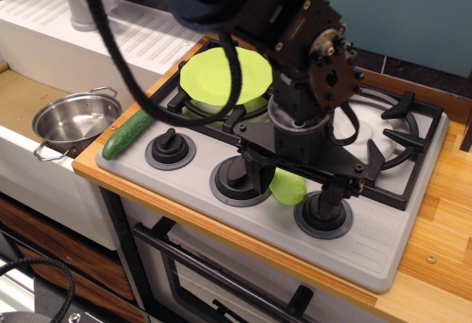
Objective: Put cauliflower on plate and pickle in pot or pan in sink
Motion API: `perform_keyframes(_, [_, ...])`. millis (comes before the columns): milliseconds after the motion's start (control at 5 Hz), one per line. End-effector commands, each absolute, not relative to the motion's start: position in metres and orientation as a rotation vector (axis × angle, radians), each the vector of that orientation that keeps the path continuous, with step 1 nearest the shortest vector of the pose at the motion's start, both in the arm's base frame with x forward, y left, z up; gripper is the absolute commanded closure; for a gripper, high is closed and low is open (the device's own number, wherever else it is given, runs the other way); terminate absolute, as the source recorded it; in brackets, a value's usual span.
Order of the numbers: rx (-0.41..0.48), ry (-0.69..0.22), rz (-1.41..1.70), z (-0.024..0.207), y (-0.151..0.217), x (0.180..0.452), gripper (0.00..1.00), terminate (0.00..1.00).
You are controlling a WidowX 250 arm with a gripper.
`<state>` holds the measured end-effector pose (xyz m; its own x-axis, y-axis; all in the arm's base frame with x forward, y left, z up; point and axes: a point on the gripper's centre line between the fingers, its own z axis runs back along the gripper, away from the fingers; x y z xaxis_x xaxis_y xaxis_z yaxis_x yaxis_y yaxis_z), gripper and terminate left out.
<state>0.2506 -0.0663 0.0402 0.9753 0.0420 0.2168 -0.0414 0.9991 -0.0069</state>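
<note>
The light-green cauliflower (289,187) lies on the stove's front panel between the middle and right knobs, partly hidden by the gripper. My gripper (293,185) is low over it and open, with one finger on each side of the floret. The lime-green plate (221,74) rests on the back-left burner grate. The dark green pickle (129,133) lies at the stove's front-left corner. The steel pot (74,120) stands in the sink (18,96) to the left.
Three black knobs (170,148) line the stove's front panel, two of them close beside the fingers. A black burner grate (394,137) is at the right. The grey faucet (87,0) and ribbed drainboard (151,37) are at the back left.
</note>
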Motion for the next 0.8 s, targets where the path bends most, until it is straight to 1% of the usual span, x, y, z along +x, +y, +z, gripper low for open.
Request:
perform_keyframes(0, [-0.014,-0.351,0.003,0.059,-0.056,0.265,0.00,0.00])
perform_keyframes(200, [-0.014,-0.370,-0.014,0.060,-0.051,0.272,0.00,0.00])
perform_keyframes(600, [-0.027,-0.377,-0.017,0.052,-0.049,0.285,0.00,0.00])
